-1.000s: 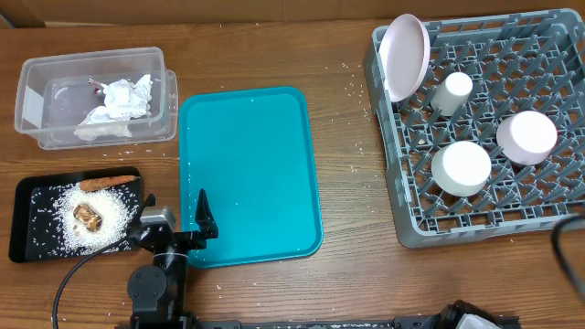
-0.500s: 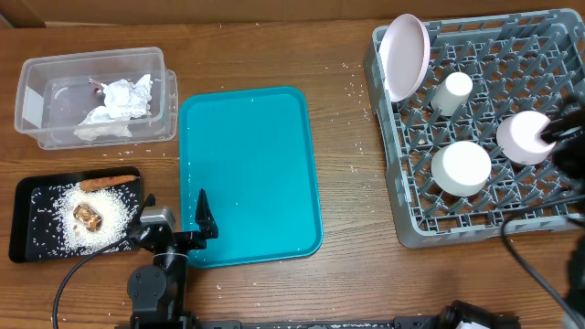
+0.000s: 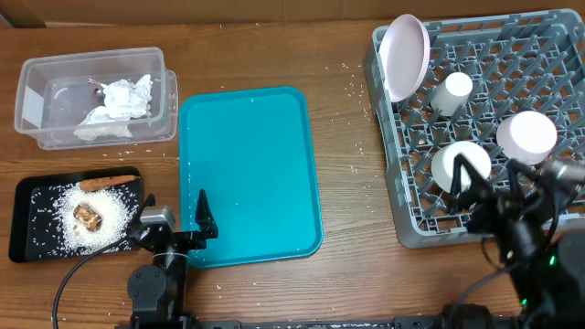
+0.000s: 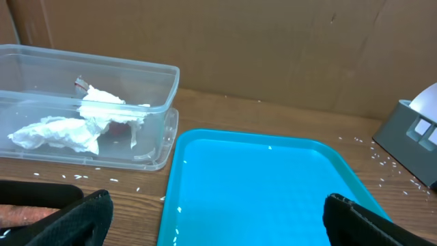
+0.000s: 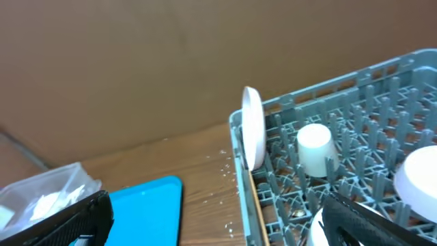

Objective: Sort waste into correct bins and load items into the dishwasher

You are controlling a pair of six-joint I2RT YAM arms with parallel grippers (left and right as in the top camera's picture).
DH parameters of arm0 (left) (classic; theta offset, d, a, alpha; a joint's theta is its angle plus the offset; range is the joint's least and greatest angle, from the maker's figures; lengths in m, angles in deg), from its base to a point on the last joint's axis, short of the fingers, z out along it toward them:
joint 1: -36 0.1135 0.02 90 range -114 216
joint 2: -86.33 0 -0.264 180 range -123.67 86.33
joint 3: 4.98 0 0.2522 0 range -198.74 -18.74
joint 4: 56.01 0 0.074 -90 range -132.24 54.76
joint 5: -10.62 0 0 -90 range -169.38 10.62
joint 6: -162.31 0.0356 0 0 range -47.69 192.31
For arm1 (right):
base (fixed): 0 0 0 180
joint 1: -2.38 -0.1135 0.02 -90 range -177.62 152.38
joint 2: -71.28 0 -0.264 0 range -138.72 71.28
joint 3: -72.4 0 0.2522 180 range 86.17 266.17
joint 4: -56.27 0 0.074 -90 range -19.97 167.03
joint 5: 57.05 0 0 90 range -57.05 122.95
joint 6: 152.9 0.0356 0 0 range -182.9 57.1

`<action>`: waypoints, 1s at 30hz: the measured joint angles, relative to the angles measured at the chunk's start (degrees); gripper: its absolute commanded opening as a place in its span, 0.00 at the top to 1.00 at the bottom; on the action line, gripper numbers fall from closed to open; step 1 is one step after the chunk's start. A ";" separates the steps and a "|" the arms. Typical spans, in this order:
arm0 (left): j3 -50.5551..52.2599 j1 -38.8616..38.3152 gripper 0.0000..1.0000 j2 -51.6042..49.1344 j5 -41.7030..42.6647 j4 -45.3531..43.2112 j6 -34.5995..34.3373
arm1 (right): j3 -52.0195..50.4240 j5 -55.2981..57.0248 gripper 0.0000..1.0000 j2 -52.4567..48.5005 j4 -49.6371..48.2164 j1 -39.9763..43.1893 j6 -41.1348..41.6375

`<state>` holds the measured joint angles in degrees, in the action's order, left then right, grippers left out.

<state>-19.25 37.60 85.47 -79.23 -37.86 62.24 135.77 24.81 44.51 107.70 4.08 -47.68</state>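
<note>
With left jaws and right jaws both parted, gripping nothing. Already parked in the dish rack (image 3: 530,37) at the right edge of the table (image 3: 352,210): pink plate (image 3: 405,55), white bowl (image 3: 443,169). Hanging close over that bowl on the right; could easily snag a tine, tip it.

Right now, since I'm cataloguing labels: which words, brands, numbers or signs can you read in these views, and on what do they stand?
None readable: the teal tray, dish rack, black tray and clear bin show no text.
A small red mark on the crumpled paper is too small to read.
</note>
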 measured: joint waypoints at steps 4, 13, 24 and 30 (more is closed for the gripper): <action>0.00 0.00 0.00 0.00 0.00 -0.02 0.02 | -5.70 1.60 0.00 6.25 -3.78 -2.47 -1.84; 0.00 0.00 0.00 0.00 0.02 0.00 0.02 | -22.82 2.89 0.00 14.14 -20.44 -3.30 -5.86; 0.00 0.00 0.00 0.00 0.00 0.00 0.02 | -42.71 8.41 0.00 25.18 -36.35 -3.28 -6.27; 0.00 0.00 0.00 0.00 0.00 0.00 0.02 | -46.42 9.70 0.00 25.92 -39.01 -3.28 -6.23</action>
<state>-19.25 37.60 85.47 -79.23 -37.86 62.27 89.35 34.51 70.44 68.68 0.80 -53.91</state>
